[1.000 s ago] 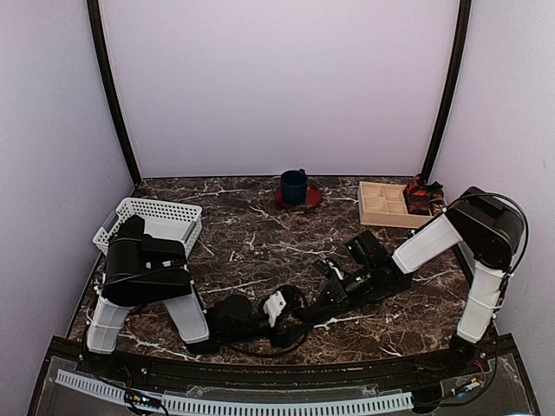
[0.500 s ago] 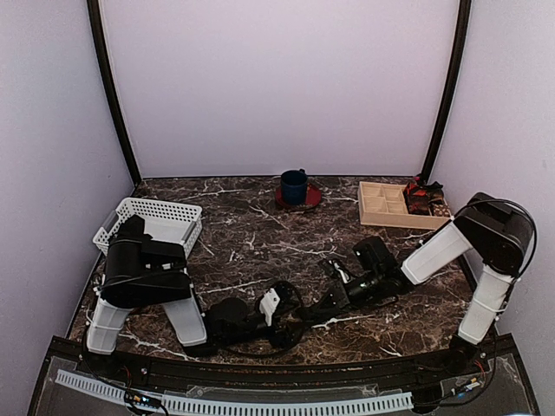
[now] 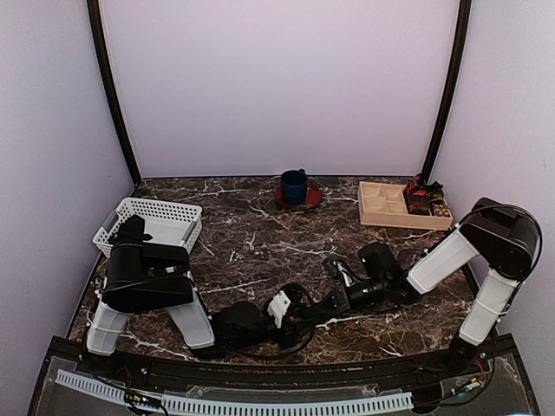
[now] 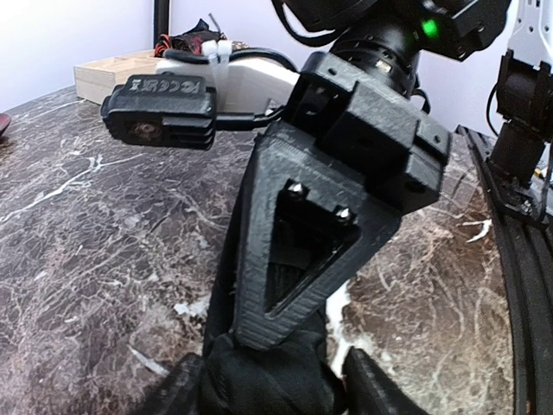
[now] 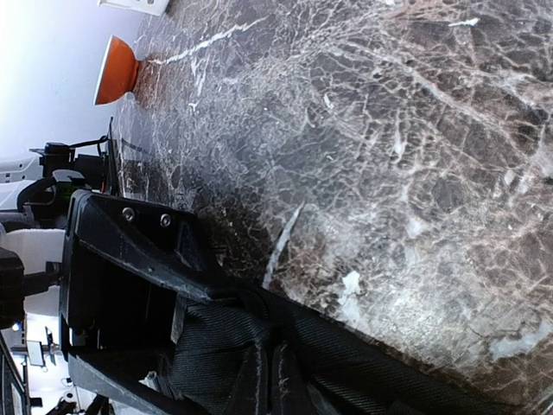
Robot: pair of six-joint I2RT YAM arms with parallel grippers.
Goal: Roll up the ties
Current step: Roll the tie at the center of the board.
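Near the middle of the table's near edge, the tie bunches between the left gripper's jaws; whether they grip it I cannot tell. The right gripper's jaws clench its strip. Best to pull it taut and wind evenly.

I find both arms folded, elbows raised, forearms angled down toward the middle, wrists held low. The left gripper lies nearly level and points right, its fingers standing apart. The right gripper slants down and left, jaws pressed together, its tip at the left gripper's mouth.
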